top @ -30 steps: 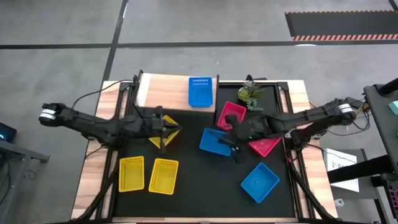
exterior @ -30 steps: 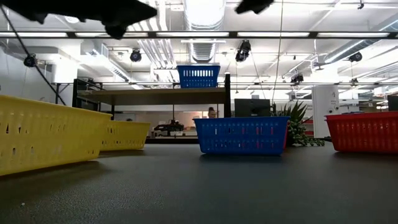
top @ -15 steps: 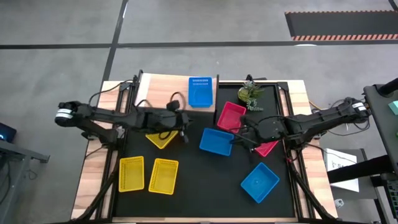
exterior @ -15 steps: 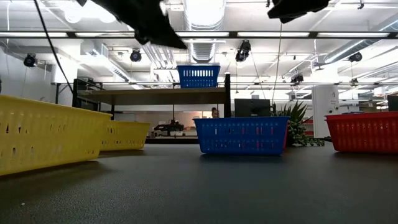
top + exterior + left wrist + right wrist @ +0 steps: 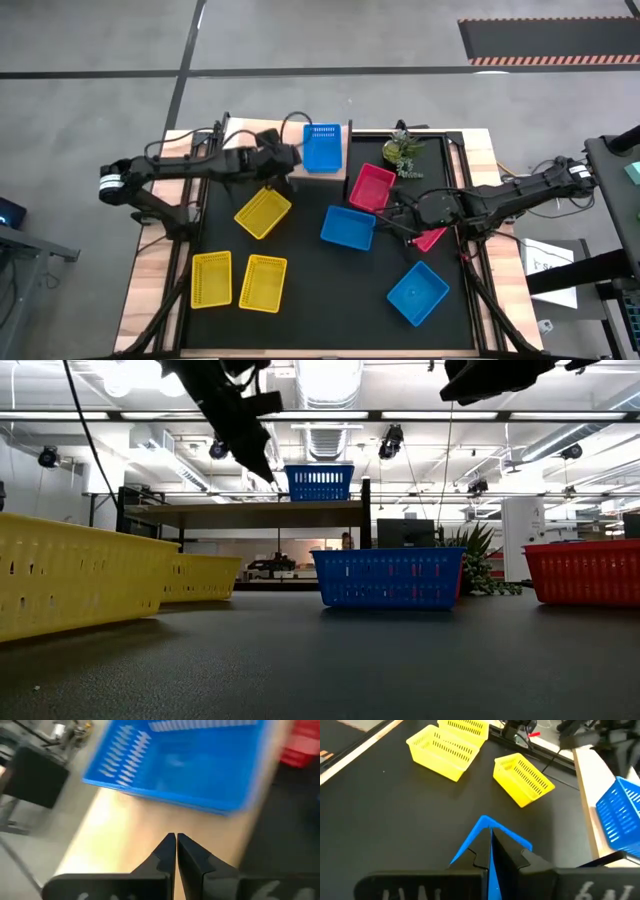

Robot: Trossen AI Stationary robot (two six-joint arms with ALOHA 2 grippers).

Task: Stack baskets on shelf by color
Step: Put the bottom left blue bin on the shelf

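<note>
My left tool [image 5: 175, 840], pressed together and empty, has swung up to the shelf [image 5: 262, 137] beside the blue basket [image 5: 321, 147]; my right tool [image 5: 490, 851] is shut and empty above another blue basket.

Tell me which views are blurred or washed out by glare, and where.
Left wrist view: the blue basket on the shelf is smeared by motion blur, while the shut left gripper stays fairly crisp. Low view: a ceiling light blows out to white, and the arms show as dark silhouettes. Right wrist view: sharp on the yellow baskets. High view: even light, no glare.
</note>
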